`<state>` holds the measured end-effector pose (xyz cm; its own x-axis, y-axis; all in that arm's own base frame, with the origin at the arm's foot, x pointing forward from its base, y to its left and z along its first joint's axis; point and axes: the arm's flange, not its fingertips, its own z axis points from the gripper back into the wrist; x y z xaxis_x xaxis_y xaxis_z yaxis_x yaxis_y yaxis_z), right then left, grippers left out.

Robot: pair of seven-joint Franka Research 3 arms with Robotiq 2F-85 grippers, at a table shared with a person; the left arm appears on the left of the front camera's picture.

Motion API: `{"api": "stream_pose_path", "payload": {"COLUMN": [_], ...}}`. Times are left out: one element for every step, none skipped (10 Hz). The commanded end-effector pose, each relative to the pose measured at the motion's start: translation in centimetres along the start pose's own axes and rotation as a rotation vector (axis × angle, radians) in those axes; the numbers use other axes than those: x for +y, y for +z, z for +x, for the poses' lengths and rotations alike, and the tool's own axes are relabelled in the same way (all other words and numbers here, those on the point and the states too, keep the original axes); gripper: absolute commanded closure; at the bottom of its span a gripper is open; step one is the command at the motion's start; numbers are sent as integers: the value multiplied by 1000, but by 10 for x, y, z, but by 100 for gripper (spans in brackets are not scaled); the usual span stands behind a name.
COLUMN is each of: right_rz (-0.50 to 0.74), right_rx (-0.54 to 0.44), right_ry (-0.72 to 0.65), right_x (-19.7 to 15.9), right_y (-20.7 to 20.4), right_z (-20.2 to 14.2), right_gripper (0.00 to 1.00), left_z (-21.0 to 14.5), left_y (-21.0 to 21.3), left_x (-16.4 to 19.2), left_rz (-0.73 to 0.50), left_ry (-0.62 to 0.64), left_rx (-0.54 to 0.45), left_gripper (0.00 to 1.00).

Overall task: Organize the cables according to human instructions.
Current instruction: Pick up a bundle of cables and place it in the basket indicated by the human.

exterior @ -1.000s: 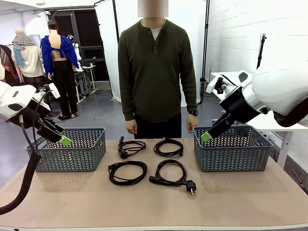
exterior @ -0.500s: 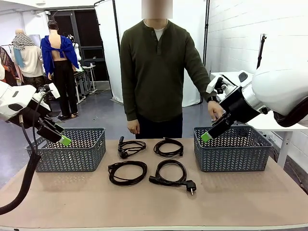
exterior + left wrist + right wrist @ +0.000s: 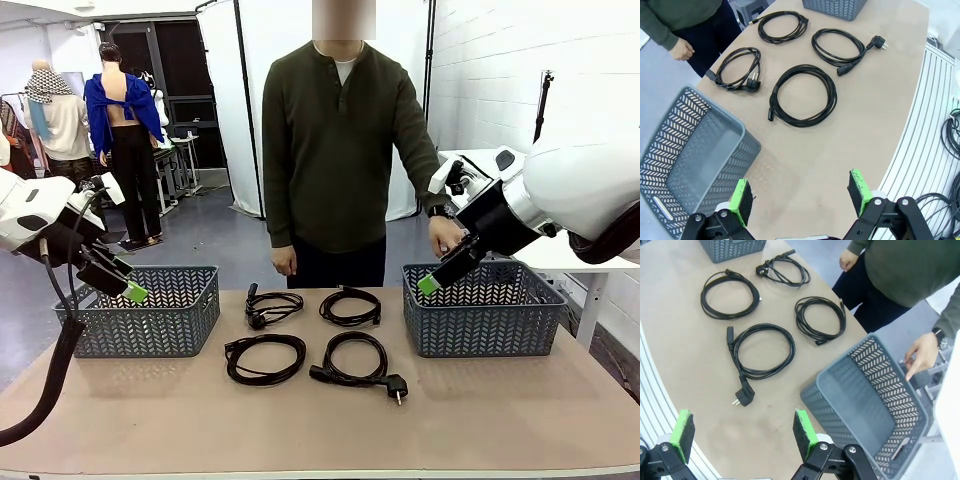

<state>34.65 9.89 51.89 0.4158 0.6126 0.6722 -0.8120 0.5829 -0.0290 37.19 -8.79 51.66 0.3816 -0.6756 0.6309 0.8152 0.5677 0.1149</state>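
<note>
Right wrist: hand (image 3: 923, 352) by R basket (image 3: 885, 375) rim

Left arm (image 3: 30, 210): enters from the left, held raised, wrist tilted down toward the middle.
Left gripper (image 3: 135, 292): jaws wide apart, empty; green pads (image 3: 741, 198) bare.
Right arm (image 3: 575, 185): enters from the right, held raised, wrist tilted down and inward.
Right gripper (image 3: 428, 285): jaws wide apart, empty.

The left arm (image 3: 30, 208) and right arm (image 3: 585, 185) are glossy white with black wrists, a thick black corrugated hose (image 3: 53, 375) on the left; black jaws carry green pads (image 3: 741, 200). The person (image 3: 340, 150) at upper centre wears a dark olive henley (image 3: 320, 180), white undershirt (image 3: 345, 70) and wristwatch (image 3: 433, 211).
</note>
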Motion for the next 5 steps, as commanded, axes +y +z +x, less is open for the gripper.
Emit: {"api": "stream_pose_path", "payload": {"right_rz": [9,9,9,9,9], "right_rx": [-4,-4,-4,-4,-4], "right_ry": [-2,-2,-2,-2,-2], "right_x": [-1,-1,-1,-1,-1], "right_y": [-2,-2,-2,-2,-2], "right_z": [0,0,0,0,0], "right_gripper": [0,0,0,0,0], "left_z": [-2,-2,-2,-2,-2], "left_y": [0,0,0,0,0], "left_x": [2,2,2,2,2], "left_rz": [-7,-7,-7,-7,-7], "left_ry": [-2,-2,-2,-2,-2], "left_rx": [-4,-4,-4,-4,-4], "left_gripper": [0,0,0,0,0]}}
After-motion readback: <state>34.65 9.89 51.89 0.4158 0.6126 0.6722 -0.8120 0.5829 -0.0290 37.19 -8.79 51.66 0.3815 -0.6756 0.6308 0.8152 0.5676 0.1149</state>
